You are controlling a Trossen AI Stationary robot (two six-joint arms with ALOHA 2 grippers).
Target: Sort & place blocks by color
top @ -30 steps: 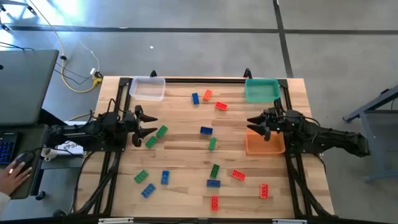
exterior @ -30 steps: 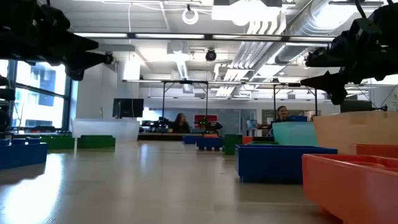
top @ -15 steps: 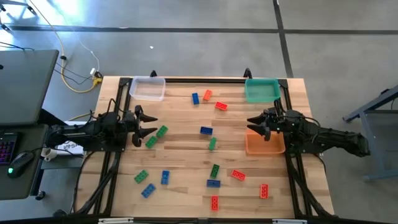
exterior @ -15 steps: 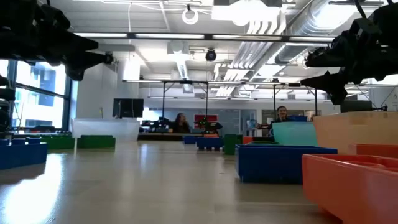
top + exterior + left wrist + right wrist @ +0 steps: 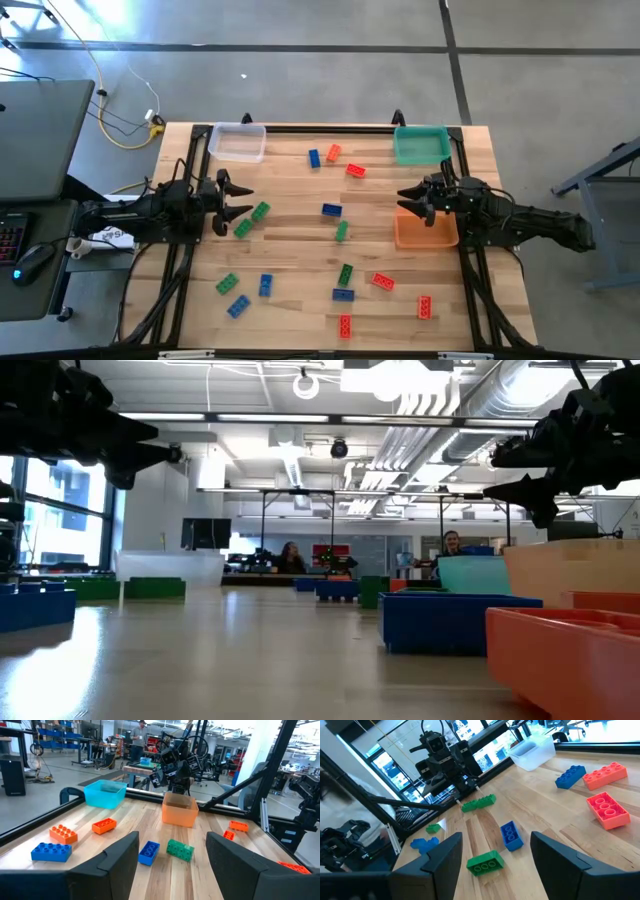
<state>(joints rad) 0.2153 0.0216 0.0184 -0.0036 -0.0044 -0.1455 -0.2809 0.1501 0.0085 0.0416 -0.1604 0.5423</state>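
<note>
1. Left gripper: fingers spread, grasping nothing, raised near the tabletop's left edge, just beside two green blocks.
2. Right gripper: fingers spread, empty, above the orange tray near the right edge.
3. Remaining blocks: red, green and blue, scattered over the tabletop's middle and near edge.
4. Clear tray and teal tray: far corners.

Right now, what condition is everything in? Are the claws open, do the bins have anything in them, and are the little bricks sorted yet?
Left gripper: open, holding nothing, above the table's left side.
Right gripper: open, holding nothing, beside the orange tray.
Clear tray: no bricks seen inside.
Teal tray: no bricks seen inside.
Orange tray: no bricks seen inside.
Blocks: unsorted, scattered flat on the table, colours mixed.
</note>
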